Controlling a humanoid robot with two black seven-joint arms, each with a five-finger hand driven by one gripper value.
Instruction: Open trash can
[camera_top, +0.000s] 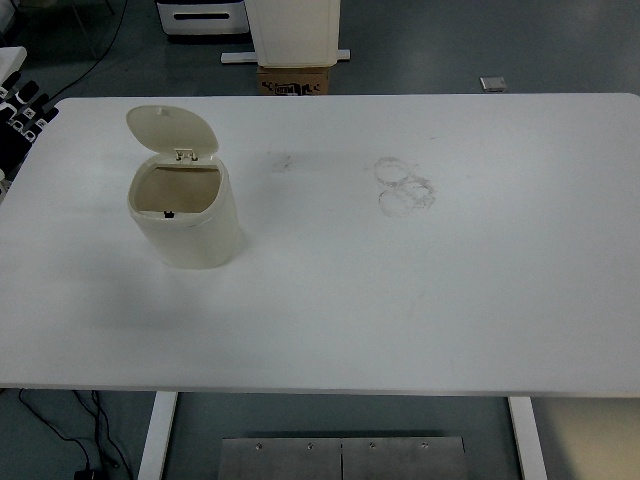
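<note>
Metal plate (342, 457) sits at the bottom centre of the frame, under the near edge of the bench (420, 300), with a bundle of cables (85, 430) on the floor at lower left.

Trash can (185, 215) stands upright on the bench in the left-centre of the frame. Its lid (170, 130) is flipped up and back on the hinge, the mouth is open, and the inside looks empty. Task looks done as things lie.

Left robot hand (18, 115) shows only at the upper-left edge, off the bench corner and well apart from the can. Dark fingers are visible but cropped, and the hand is released; it holds nothing that I can see. Right robot hand is not in view.

Risks from here:
- Lid rests past vertical on a small hinge. Any bump to the can or bench could drop it shut and undo the result.
- Can looks light and tall for its base. If the left arm sweeps back across, a side knock would tip or slide it.
- Hand sits close to the bench corner; a careless retract could clip the edge and shake the can.

Scuff rings (405, 185) at upper centre and a cardboard box (293, 80) beyond the far edge are irrelevant.
</note>
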